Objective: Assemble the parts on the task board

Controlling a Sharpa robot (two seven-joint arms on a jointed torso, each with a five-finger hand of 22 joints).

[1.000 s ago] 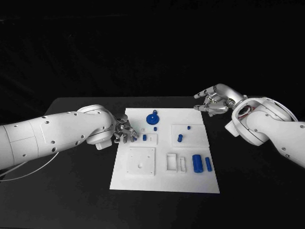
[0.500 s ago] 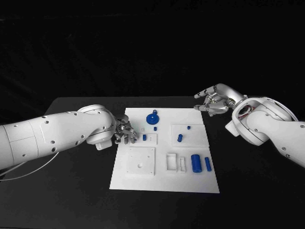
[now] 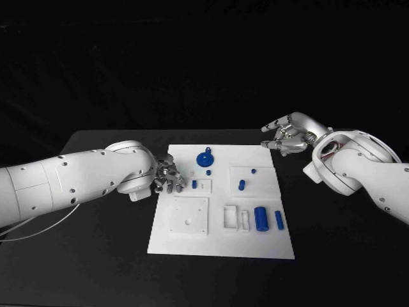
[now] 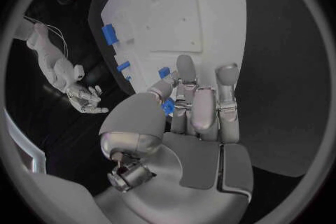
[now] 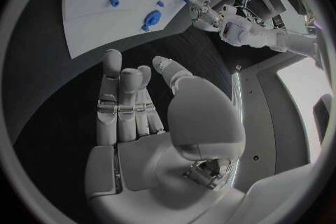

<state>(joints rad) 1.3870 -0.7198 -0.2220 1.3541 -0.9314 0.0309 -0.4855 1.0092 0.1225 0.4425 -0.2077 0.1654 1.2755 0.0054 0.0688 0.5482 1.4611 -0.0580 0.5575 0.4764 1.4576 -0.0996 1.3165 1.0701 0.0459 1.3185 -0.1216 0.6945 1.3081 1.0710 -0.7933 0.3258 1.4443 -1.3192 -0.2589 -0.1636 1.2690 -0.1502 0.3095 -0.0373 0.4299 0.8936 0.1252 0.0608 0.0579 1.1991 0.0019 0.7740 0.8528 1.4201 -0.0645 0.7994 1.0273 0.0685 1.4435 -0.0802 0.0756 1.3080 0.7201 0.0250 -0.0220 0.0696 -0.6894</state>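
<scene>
The task board (image 3: 221, 217) lies flat at the middle of the black surface (image 3: 94, 256). On it sit blue parts: a round part (image 3: 204, 158) at the far end, four small pegs (image 3: 242, 185) mid-board, and two cylinders (image 3: 262, 219) toward the near right. The left robot hand (image 3: 168, 178) is at the board's left edge, fingers curled closed, holding nothing. The right robot hand (image 3: 285, 137) hovers beyond the far right corner, fingers loosely spread and empty.
</scene>
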